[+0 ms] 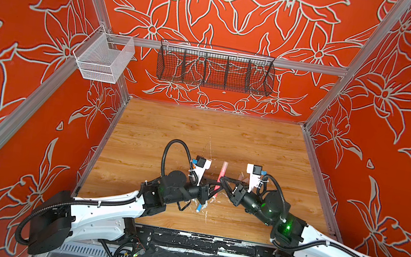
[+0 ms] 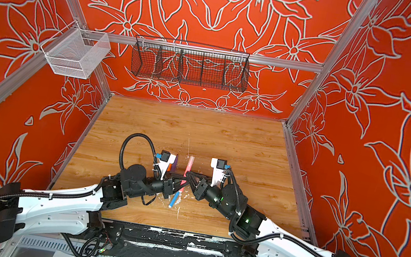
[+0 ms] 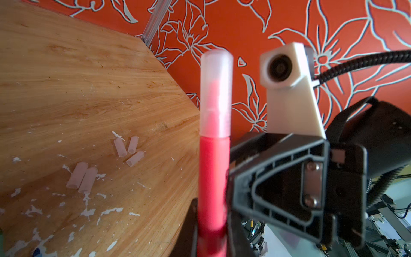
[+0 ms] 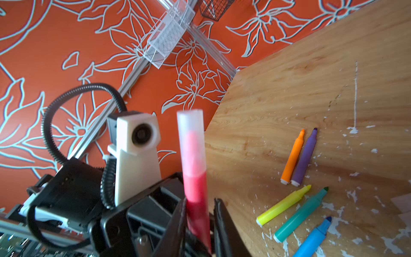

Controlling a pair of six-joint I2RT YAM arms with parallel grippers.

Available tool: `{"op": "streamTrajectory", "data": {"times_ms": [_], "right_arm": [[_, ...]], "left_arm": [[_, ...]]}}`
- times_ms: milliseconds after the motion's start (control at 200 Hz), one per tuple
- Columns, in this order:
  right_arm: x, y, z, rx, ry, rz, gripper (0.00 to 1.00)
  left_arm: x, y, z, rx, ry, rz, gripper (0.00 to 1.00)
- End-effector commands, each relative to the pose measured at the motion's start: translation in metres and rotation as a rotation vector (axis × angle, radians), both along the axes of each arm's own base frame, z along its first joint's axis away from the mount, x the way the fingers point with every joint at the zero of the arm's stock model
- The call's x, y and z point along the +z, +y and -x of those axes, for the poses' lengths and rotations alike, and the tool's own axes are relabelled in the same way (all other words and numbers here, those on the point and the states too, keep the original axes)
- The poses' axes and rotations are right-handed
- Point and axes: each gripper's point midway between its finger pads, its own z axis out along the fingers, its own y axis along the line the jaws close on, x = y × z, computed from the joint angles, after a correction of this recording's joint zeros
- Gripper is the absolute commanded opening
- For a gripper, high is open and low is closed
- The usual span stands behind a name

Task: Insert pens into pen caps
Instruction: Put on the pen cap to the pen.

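Pink pen (image 3: 213, 178): raised over the near centre of the table (image 3: 66, 89), tip inside a pen cap (image 3: 216, 93).
Left gripper (image 3: 211, 229): clamped on the lower barrel.
Right gripper (image 4: 200, 207): jaws slightly apart around the barrel, gripping nothing.
Doing it well: we check the cap seats fully, then draw the right gripper straight back without brushing it.
Loose caps (image 3: 131, 151): five, on the table's right.

Wooden table (image 1: 198, 133): pens (image 4: 292, 155), loose caps (image 3: 120, 148)
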Motion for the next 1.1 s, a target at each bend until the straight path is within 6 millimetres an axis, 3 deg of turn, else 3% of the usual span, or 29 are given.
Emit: {"op": "streamTrajectory", "data": {"times_ms": [0, 85, 180, 370, 390, 460, 595, 826, 1096], "right_arm": [[0.007, 0.009, 0.009, 0.069, -0.009, -0.036, 0.24], [0.009, 0.008, 0.010, 0.069, -0.009, -0.037, 0.26], [0.011, 0.000, 0.008, 0.035, -0.019, -0.022, 0.38], [0.027, -0.040, 0.003, -0.107, -0.080, 0.014, 0.63], [0.030, -0.044, 0.002, -0.122, -0.092, 0.017, 0.66], [0.040, -0.057, -0.001, -0.180, -0.123, 0.029, 0.70], [0.060, -0.061, -0.006, -0.217, -0.162, 0.034, 0.70], [0.084, -0.029, -0.010, -0.141, -0.176, 0.034, 0.60], [0.081, -0.003, -0.019, -0.106, -0.155, 0.040, 0.52]], "left_arm": [[0.027, -0.004, 0.001, -0.030, -0.039, 0.075, 0.00], [0.024, -0.003, -0.001, -0.022, -0.037, 0.063, 0.00], [0.020, 0.000, -0.003, -0.003, -0.042, 0.045, 0.00], [0.011, 0.008, -0.003, 0.015, -0.064, -0.014, 0.00], [0.021, 0.011, 0.000, 0.013, -0.088, 0.005, 0.00], [0.024, 0.012, 0.005, -0.012, -0.115, -0.005, 0.00], [0.026, 0.010, 0.017, -0.080, -0.166, -0.036, 0.00], [0.027, 0.013, 0.024, -0.111, -0.206, -0.070, 0.00], [0.023, 0.011, 0.022, -0.113, -0.205, -0.097, 0.00]]}}
